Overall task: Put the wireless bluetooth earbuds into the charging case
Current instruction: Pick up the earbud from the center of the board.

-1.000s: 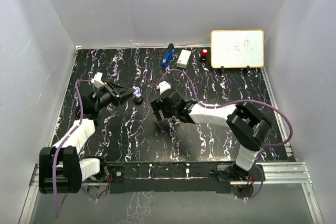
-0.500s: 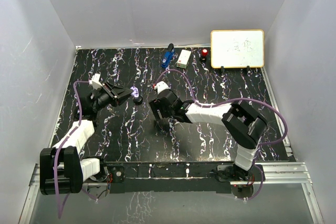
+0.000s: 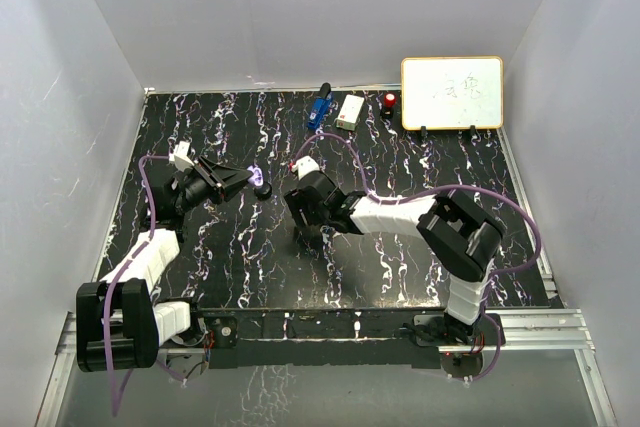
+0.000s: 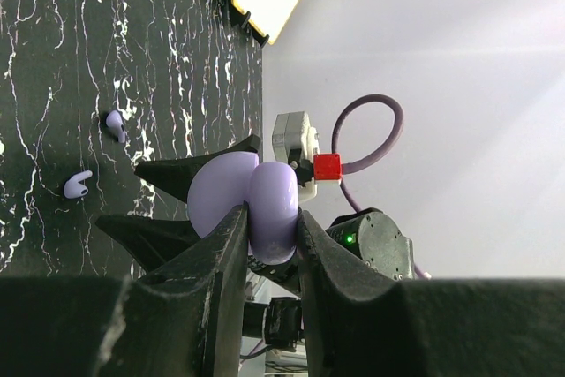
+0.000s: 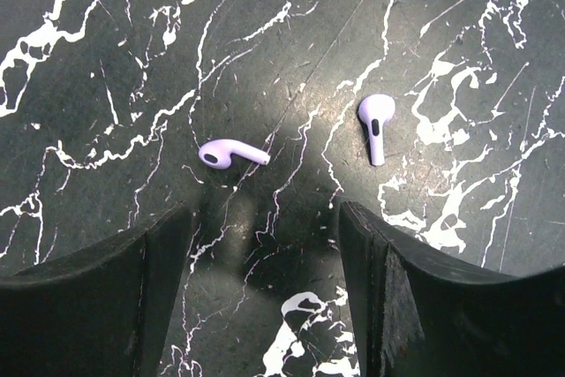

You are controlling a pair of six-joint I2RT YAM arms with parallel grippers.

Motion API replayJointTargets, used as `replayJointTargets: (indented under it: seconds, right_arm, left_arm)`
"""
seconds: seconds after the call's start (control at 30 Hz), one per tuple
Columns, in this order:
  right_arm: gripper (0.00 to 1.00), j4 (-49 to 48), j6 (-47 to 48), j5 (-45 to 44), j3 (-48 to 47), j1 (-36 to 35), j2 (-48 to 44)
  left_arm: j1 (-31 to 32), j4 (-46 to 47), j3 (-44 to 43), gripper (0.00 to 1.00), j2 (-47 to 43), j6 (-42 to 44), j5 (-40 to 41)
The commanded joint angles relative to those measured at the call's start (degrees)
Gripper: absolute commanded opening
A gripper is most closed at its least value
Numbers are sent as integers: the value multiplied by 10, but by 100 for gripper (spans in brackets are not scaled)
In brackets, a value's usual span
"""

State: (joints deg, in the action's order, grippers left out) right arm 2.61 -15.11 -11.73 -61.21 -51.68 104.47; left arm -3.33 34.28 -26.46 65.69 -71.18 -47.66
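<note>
My left gripper (image 4: pixel 269 229) is shut on the lavender charging case (image 4: pixel 254 193), held above the table at the left (image 3: pixel 261 176). Two lavender earbuds lie on the black marbled table. One (image 5: pixel 231 154) lies just ahead of my right gripper's left finger, the other (image 5: pixel 376 123) ahead of its right finger. My right gripper (image 5: pixel 265 249) hovers low over the table, open, with nothing between its fingers (image 5: pixel 132 280). The left wrist view shows the same earbuds (image 4: pixel 78 184) (image 4: pixel 115 121) on the table beyond the case. In the top view my right gripper (image 3: pixel 308 235) hides them.
A small dark round object (image 3: pixel 264 190) sits on the table just below the held case. At the back stand a whiteboard (image 3: pixel 452 93), a blue gadget (image 3: pixel 319 109), a white box (image 3: pixel 350 111) and a red item (image 3: pixel 389 101). White walls enclose the table.
My right arm has shifted a little to the left and its jaws have narrowed somewhat. The left gripper has stayed at about the same height, still holding the case.
</note>
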Motion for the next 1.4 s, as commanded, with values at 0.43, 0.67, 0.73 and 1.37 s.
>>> replayJointTargets:
  seconds: [0.43,0.67,0.73,1.37]
  right_arm:
    - [59,-16,11,-8,-51,-12,10]
    - [56,-16,14,-4,-52,-12,10]
    - [55,-14,16,-2,-54,-12,13]
    - [50,-3,5,28,-61,-32,40]
  left_arm:
    - [-10,13,-1,0,-19,-10,-22]
    - [-11,10,-3,0,-20,-9,-21]
    - [-12,8,-3,0,-21,-8,-21]
    - [-41,1,-5,0,-31,-10,-38]
